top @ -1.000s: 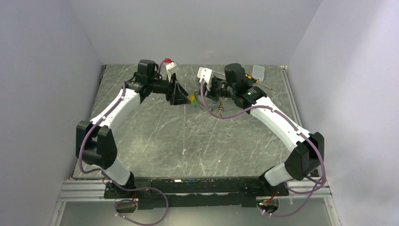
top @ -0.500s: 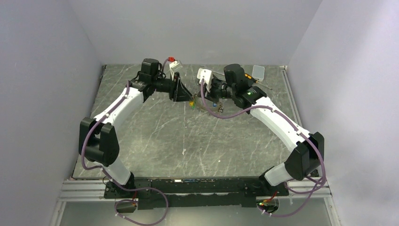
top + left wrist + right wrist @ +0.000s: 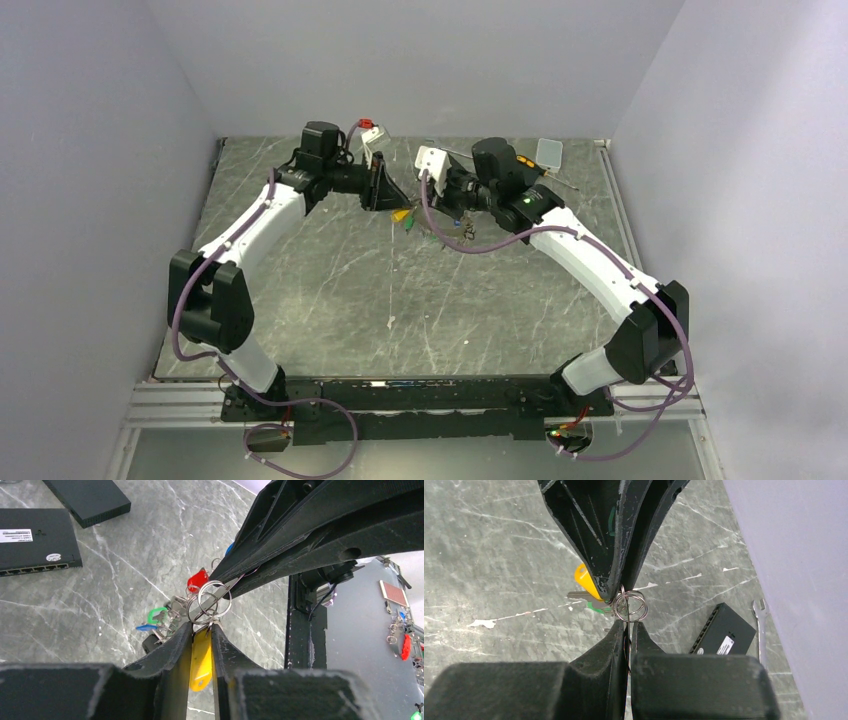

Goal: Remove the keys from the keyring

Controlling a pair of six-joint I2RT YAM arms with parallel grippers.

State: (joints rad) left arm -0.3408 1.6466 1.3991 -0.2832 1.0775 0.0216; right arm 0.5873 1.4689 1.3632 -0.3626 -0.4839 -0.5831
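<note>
Grey marbled table (image 3: 330, 290), pale booth walls, both arms meeting at the far middle.

Left gripper (image 3: 201, 630): jaws have just come in from wide to narrow and now pinch the head of the yellow key (image 3: 201, 660). Looks like contact on both sides.

Right gripper (image 3: 626, 627): clamped shut on the thin wire of the keyring (image 3: 627, 630), tip to tip with the left, holding the bunch off the table.

Small silver split rings (image 3: 210, 602) sit right between the two tips. The red key (image 3: 197, 580), green key (image 3: 157, 615) and blue key (image 3: 146, 627) hang just behind.

So the grab is done and all the keys are still on. Next is probably working the yellow one off against the right-hand hold. The risk is it slipping out of the pinch.

Black boxes (image 3: 35, 540) and wrench (image 3: 758, 625) lie well apart.
</note>
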